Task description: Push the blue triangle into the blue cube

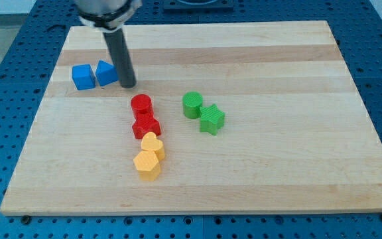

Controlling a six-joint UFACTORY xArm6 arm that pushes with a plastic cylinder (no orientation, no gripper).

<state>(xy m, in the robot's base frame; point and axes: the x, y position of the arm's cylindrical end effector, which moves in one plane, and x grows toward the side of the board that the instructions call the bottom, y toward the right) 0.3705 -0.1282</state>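
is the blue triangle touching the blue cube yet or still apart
Nearly touching, as far as this view shows: the blue triangle sits very close to the blue cube, slivers of board visible between. My tip is at the triangle's right.

A light wooden surface with long plank stripes lies flat. Under it and all around is a blue metal base full of small round holes.

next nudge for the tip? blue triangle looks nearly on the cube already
Probably a short push toward the view's left. My tip sits just on the view's right of the blue triangle, which lies right beside the blue cube on its left; whether they fully touch is hard to tell. A small leftward slide should close any gap.
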